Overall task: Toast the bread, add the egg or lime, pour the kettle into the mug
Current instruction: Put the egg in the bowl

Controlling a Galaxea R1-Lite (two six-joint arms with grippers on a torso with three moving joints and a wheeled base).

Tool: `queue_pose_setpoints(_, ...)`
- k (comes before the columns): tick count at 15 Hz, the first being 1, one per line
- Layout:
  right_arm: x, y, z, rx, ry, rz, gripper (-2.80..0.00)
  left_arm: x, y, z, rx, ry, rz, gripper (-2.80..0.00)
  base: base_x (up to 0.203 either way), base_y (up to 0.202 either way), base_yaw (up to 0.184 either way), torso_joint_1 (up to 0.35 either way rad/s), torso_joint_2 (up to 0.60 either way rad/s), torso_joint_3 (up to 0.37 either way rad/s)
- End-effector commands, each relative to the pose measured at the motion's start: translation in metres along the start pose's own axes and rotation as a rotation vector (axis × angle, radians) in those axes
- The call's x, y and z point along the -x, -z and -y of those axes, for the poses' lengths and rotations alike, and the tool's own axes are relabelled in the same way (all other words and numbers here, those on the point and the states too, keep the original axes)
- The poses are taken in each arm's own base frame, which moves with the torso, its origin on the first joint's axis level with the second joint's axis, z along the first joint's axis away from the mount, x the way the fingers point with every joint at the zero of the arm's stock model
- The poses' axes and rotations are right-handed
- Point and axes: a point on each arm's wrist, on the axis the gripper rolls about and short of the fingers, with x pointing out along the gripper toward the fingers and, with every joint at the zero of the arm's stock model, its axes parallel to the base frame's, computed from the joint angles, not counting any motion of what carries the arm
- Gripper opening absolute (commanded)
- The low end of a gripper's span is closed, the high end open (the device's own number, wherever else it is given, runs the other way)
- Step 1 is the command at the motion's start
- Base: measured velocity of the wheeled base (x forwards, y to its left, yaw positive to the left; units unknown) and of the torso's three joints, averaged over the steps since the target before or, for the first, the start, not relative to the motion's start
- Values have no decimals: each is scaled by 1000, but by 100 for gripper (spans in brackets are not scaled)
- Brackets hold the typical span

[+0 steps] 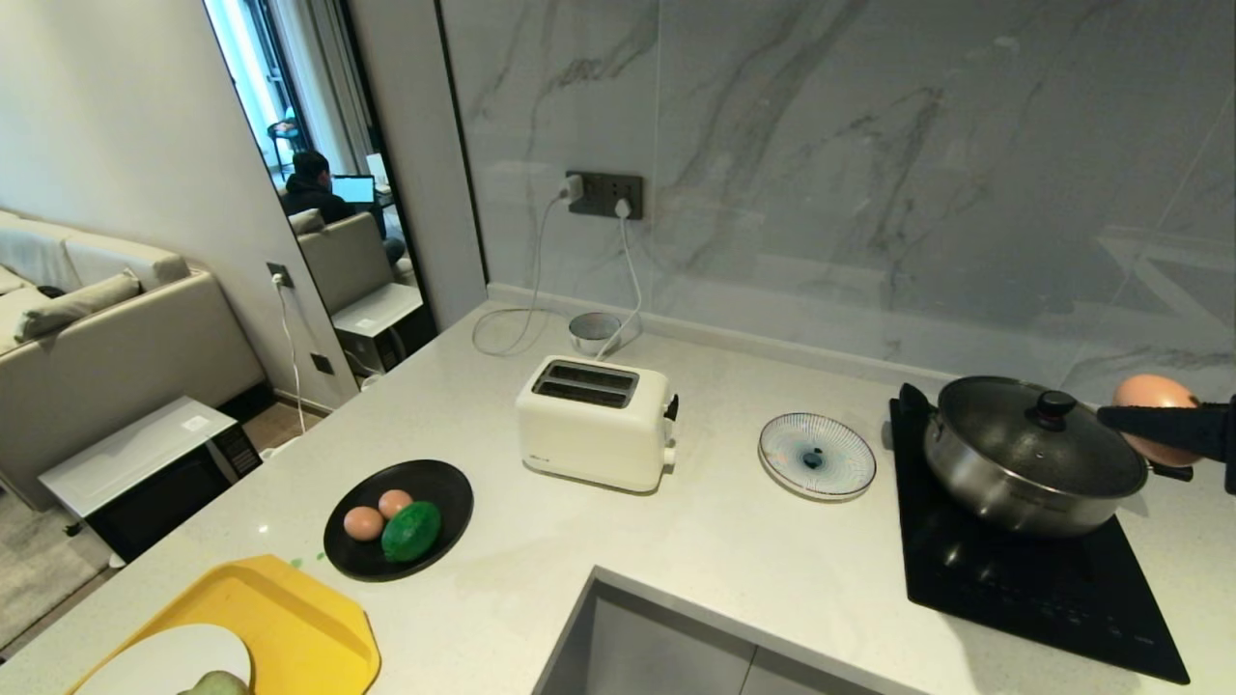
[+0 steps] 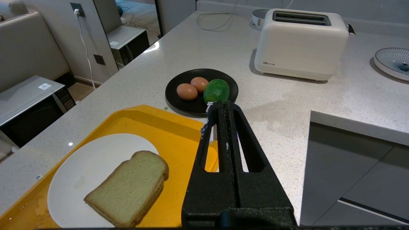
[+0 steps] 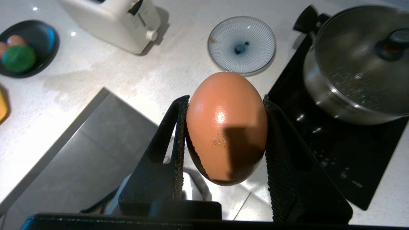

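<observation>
The right claw (image 3: 225, 127) clamps the egg (image 3: 227, 127) by its sides, lifted above the table just beside the lidded pot (image 1: 1033, 454), apparently carrying it clear of that pot.

Head looks down; both wrists share the toaster (image 1: 596, 421).

Speckled counter (image 1: 734, 550) (pale) — toaster (image 1: 596, 421), tray (image 1: 290, 627), hob (image 1: 1024, 569).

Egg (image 3: 227, 127): pinkish-brown. Lime (image 2: 216, 91): dark green. Toaster (image 1: 595, 421): cream. Tray (image 2: 179, 134): yellow. Small plate (image 1: 817, 456): white, blue radial stripes.
</observation>
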Motion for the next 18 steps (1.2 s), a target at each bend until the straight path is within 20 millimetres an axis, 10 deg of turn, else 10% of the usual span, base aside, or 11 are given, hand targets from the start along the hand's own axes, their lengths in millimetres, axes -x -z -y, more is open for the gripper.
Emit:
queue_pose_setpoints(1,-4,-1,2,5,49,27,-280,0,0,0,0,-1,1,-280,0,0,0,0,0,0)
queue_pose_setpoints(18,-5,-3,4,27,108,47,-280,0,0,0,0,-1,1,-280,0,-6,101,2,2,3)
